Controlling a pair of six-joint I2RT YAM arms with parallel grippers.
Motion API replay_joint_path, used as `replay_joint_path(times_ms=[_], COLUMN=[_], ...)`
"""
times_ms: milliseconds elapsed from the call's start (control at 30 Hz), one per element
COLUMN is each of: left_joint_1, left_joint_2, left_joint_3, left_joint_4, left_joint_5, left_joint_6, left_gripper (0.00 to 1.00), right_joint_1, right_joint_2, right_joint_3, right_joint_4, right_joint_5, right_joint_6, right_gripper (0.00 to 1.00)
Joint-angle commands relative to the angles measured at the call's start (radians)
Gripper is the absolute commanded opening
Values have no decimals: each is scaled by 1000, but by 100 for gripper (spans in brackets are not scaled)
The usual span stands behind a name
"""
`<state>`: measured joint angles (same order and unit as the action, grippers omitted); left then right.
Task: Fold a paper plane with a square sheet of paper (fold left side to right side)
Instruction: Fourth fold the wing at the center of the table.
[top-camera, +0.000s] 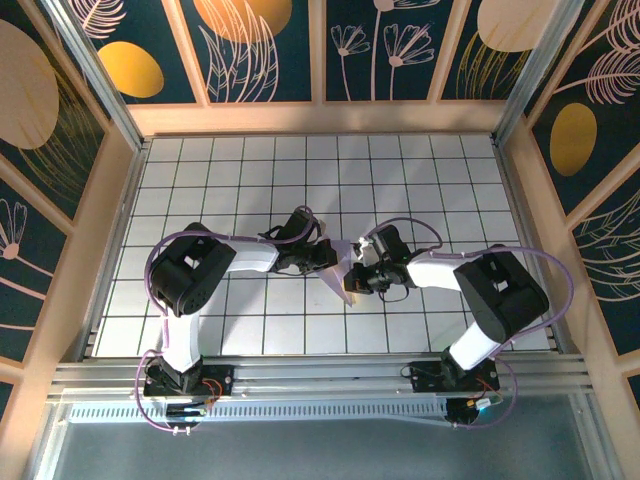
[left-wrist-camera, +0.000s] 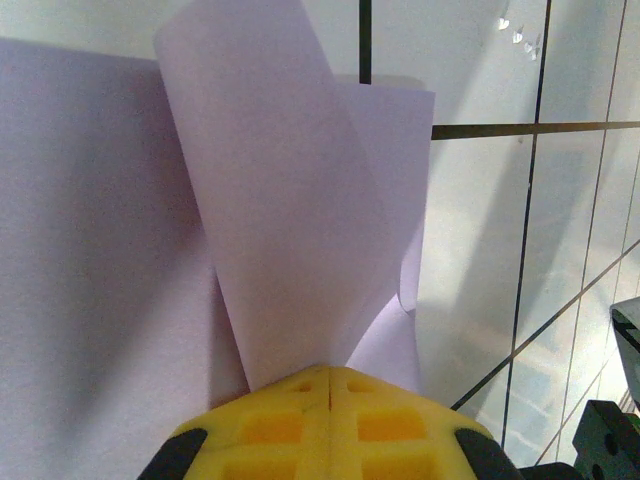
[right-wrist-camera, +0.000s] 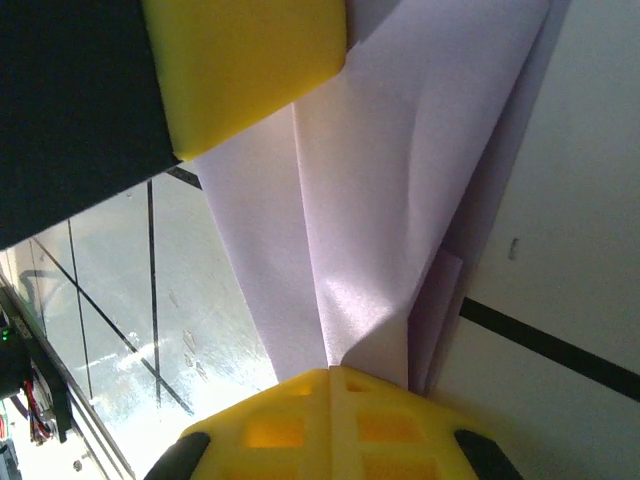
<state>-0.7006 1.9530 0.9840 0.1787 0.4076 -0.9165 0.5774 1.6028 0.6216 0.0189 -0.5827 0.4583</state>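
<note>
The lavender square sheet of paper (top-camera: 344, 264) is folded into layered, angled flaps and is held on the tiled table between both arms, its point toward the near side. My left gripper (top-camera: 326, 256) is shut on the paper's left edge. In the left wrist view the left gripper (left-wrist-camera: 330, 372) pinches a curled flap of the paper (left-wrist-camera: 280, 220). My right gripper (top-camera: 361, 272) is shut on the right edge. In the right wrist view the right gripper (right-wrist-camera: 330, 372) clamps the creased paper (right-wrist-camera: 400, 180), and a yellow finger (right-wrist-camera: 245, 70) of the left gripper sits on the far side.
The white tiled table (top-camera: 250, 180) stretches around the arms inside wooden side walls (top-camera: 118, 200). A metal rail (top-camera: 320, 378) runs along the near edge with both arm bases on it. A dark part of the right arm (left-wrist-camera: 618, 420) is close to the left gripper.
</note>
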Motion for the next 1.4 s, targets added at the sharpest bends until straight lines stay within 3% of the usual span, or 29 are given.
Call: replay_joint_path(times_ms=[0,267,500,633,767,1033,1367], left_joint_1=[2,3,3,3,-3,-51,-56], left_joint_2=[51,42,-34,-134,-185,-125,-57], left_joint_3=[-17,32,74,7,-110,-142,-109], left_joint_4=[-122,-119,-150,-140,-3,158,166], left_joint_5=[-68,-65,-103,-137,-60,30,21], left_joint_6=[27,28,53,50,-18,-88,-85], left_gripper=[4,5,9,7,4,4,3], right_joint_1=[10,15,15,12,15,20,22], right_joint_2=[19,25,41,29,62,77,87], right_joint_3=[-22,-61,-65,-80,-71,-69,-62], right_joint_4=[-28,-45,-84,-68,-78,-85,-98], right_joint_5=[23,38,127,181,195,218,223], right_joint_6=[-6,-6,-18,-10,-23,-17,-18], right_gripper=[0,0,0,0,0,0,0])
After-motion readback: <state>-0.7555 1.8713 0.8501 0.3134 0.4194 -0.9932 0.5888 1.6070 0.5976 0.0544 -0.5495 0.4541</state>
